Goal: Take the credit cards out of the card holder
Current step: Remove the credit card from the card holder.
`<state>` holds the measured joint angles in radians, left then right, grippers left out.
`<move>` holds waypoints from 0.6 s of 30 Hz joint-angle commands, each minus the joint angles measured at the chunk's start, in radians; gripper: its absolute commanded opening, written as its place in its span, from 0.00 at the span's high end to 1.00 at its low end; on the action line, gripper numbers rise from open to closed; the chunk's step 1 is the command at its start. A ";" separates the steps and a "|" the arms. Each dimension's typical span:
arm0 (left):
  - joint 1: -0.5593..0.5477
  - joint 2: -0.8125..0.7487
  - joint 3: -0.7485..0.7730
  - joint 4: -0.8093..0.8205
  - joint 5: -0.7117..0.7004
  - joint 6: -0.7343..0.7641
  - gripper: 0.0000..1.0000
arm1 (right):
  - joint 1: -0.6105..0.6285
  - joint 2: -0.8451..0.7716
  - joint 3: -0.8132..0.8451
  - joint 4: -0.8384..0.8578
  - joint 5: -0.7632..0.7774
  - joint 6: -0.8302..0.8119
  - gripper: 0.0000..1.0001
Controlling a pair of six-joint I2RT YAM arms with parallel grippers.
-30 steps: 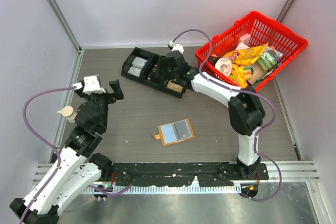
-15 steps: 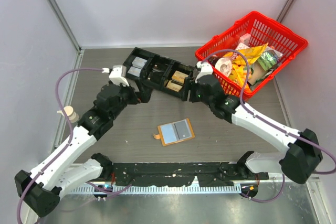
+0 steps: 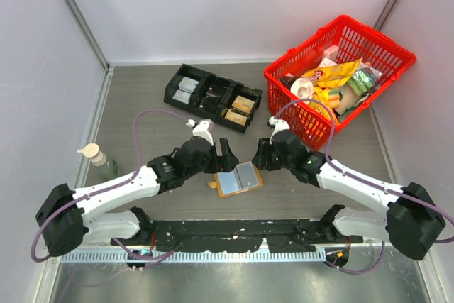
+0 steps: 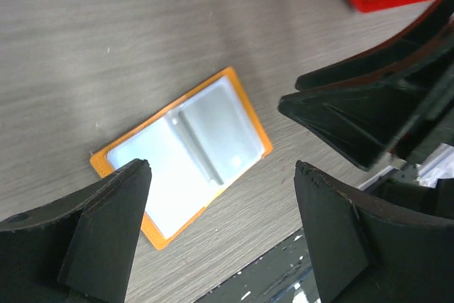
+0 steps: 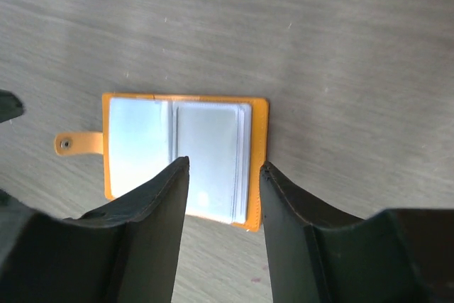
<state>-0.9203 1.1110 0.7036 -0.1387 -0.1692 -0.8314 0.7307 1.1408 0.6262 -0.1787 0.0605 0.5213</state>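
Note:
The card holder [image 3: 237, 179] lies open and flat on the table, tan-orange with two pale blue-grey panels and a side tab [image 5: 74, 143]. Cards [image 5: 209, 154] sit stacked in its right panel. My left gripper [image 3: 223, 155] is open and empty just above its left side; the holder [image 4: 184, 154] shows between and beyond the left gripper's [image 4: 221, 167] fingers. My right gripper [image 3: 261, 155] is open and empty over its right side. In the right wrist view the holder [image 5: 177, 104] lies under the right gripper [image 5: 225, 164], whose fingers straddle the right panel from above.
A black compartment tray [image 3: 213, 97] stands at the back. A red basket [image 3: 340, 69] full of packets sits at the back right. A small bottle [image 3: 96, 155] stands at the left edge. The black rail [image 3: 234, 232] runs along the near edge.
Both arms have swung from beside the black tray at the back down to the card holder. The holder has not moved.

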 commanded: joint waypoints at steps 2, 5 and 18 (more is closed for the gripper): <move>-0.029 0.070 -0.050 0.086 -0.026 -0.084 0.22 | 0.009 0.025 -0.055 0.126 -0.117 0.077 0.53; -0.038 0.105 -0.073 0.087 -0.030 -0.090 0.31 | 0.015 0.062 -0.074 0.154 -0.136 0.089 0.57; -0.049 0.231 -0.122 0.028 -0.016 -0.152 0.42 | 0.019 0.162 -0.079 0.165 -0.177 0.083 0.63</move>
<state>-0.9607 1.3266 0.5911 -0.1108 -0.1757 -0.9474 0.7444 1.2881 0.5449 -0.0586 -0.0963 0.5964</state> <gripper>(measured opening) 0.614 0.376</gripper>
